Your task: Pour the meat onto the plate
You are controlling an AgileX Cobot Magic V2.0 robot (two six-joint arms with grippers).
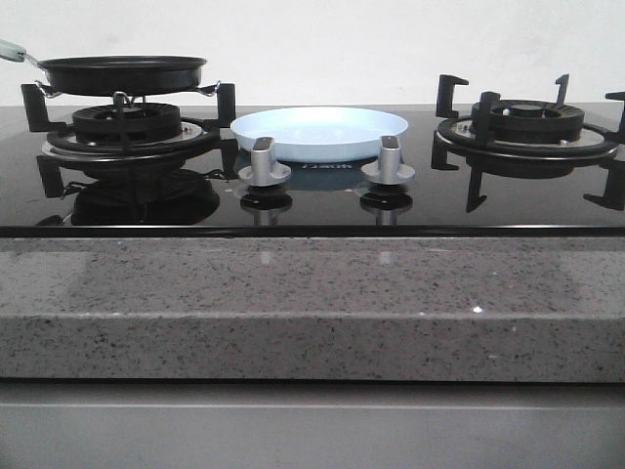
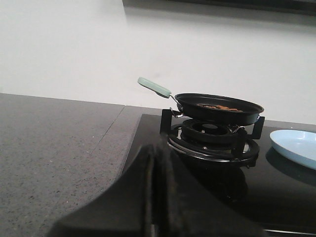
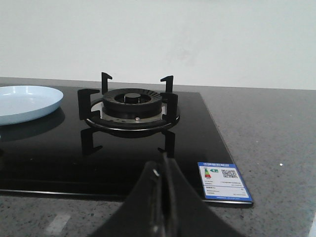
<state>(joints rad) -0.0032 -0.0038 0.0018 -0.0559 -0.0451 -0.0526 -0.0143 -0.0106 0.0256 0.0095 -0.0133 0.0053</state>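
Few orange-brown meat (image 2: 217,106) bits (flat)

Meat (image 2: 217,106) mostly hidden by frying pan (image 2: 219,109) rim, unseen in front view; plate (image 2: 295,146) cut by wrist-view edges; pan handle (image 1: 12,50) cropped; sticker (image 3: 224,181) text unreadable.

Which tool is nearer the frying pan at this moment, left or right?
Left. The left tool faces the frying pan on the left burner; the right tool faces the bare right burner, beyond the plate.
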